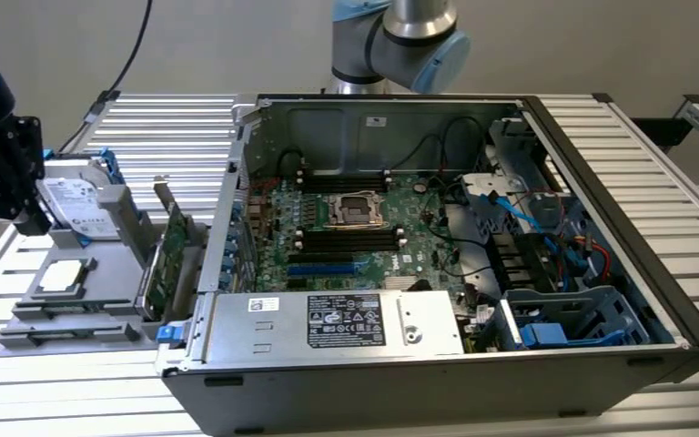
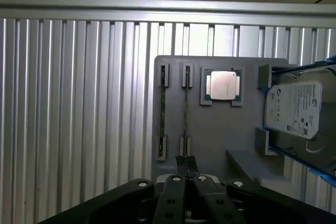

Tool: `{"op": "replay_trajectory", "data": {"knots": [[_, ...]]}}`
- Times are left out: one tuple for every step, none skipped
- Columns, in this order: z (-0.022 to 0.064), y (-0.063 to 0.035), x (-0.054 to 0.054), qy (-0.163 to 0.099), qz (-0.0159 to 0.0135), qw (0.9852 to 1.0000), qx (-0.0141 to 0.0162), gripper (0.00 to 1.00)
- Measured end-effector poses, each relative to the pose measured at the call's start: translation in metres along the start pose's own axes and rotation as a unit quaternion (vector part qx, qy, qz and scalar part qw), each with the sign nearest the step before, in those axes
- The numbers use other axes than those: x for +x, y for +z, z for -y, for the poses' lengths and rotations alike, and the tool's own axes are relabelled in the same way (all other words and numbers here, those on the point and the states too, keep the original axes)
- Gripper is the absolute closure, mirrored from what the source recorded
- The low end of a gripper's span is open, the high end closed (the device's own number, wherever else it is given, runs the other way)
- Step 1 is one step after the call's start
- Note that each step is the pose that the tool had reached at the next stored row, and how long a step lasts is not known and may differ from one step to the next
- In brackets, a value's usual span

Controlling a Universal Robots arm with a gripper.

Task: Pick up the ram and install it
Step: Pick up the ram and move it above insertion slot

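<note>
Hovering, jaws together, over two ram sticks and one processor.

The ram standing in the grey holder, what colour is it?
The ram is green, seen edge-on. The wrist view shows it best.

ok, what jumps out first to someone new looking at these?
The open PC case in the middle of the exterior view, motherboard bared. On the exterior view's left, a grey tray carries a hard drive, a CPU and ram sticks edge-on in slots, with the gripper nearest them.
</note>
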State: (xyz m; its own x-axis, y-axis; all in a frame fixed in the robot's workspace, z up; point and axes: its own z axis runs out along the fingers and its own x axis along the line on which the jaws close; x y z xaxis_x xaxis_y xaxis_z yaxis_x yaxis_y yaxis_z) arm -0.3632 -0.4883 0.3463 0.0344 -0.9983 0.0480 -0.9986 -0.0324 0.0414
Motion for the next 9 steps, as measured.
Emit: {"op": "replay_trajectory", "data": {"knots": [[0.0,0.0,0.0,0.0,0.0,1.0,0.0,0.84],[0.0,0.0,0.0,0.0,0.0,1.0,0.0,0.77],[0.0,0.0,0.0,0.0,0.0,1.0,0.0,0.77],[-0.0001,0.0,0.0001,0.0,0.0,1.0,0.0,0.7],[-0.0013,0.0006,0.0004,0.0,-0.0001,1.0,0.0,0.7],[-0.0024,0.0017,0.0019,0.0,-0.0001,1.0,0.0,0.7],[-0.0028,0.0031,0.0043,0.0,0.0,1.0,-0.0001,0.7],[-0.0034,0.005,0.0065,-0.001,0.0001,1.0,-0.0003,0.7],[-0.0041,0.0069,0.0086,-0.001,0.0002,1.0,-0.0006,0.7]]}}
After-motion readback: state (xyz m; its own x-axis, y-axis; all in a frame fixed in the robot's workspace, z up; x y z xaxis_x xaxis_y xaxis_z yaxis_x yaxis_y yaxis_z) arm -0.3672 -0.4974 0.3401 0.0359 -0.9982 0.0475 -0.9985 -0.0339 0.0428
